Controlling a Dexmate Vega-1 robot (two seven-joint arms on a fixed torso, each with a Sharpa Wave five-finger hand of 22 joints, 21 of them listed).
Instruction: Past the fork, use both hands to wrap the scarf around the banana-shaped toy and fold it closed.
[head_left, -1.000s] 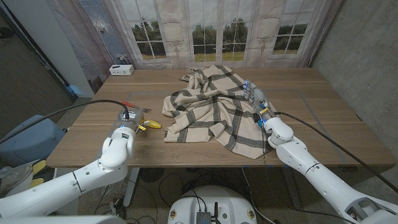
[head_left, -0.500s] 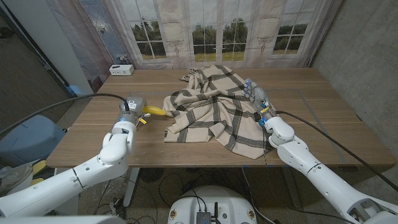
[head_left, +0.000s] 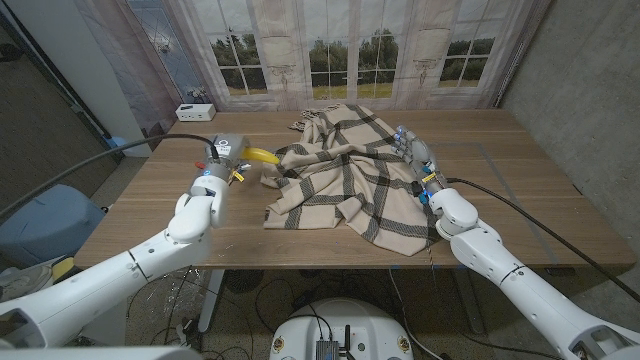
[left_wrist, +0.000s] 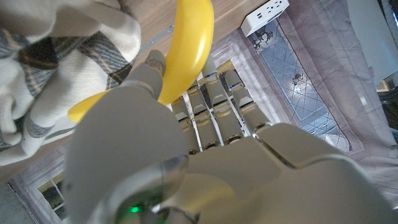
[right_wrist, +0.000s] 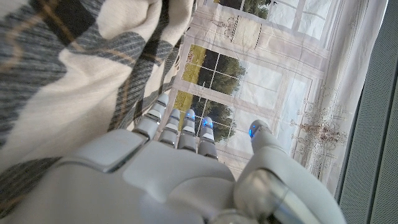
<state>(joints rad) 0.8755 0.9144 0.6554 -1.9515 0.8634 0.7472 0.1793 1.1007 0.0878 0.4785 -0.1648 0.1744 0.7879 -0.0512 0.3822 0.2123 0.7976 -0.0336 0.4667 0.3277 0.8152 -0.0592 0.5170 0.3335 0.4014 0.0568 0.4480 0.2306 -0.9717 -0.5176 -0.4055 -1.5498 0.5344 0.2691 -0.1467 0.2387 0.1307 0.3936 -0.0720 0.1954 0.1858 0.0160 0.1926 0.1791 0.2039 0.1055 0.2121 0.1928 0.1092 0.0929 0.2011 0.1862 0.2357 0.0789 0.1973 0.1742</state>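
Note:
My left hand (head_left: 222, 160) grips a yellow banana-shaped toy (head_left: 262, 156) just above the table, at the left edge of the scarf (head_left: 345, 170). The scarf is cream with dark checks and lies crumpled in the middle of the wooden table (head_left: 150, 215). In the left wrist view the toy (left_wrist: 186, 50) sticks out past my left hand's fingers (left_wrist: 214, 102), close to a fold of scarf (left_wrist: 56, 68). My right hand (head_left: 420, 165) stands at the scarf's right edge with its fingers straight and the thumb apart. There the cloth (right_wrist: 74, 68) lies beside my right hand's fingers (right_wrist: 180, 121).
A white power strip (head_left: 196, 112) lies at the table's far left corner, also seen in the left wrist view (left_wrist: 266, 14). A curtain with a printed window backs the table. Bare wood stretches on both sides of the scarf.
My left hand has carried the banana toy away from the near left part of the table, farther back and rightward, up to the scarf's left edge. The right hand has hardly moved.

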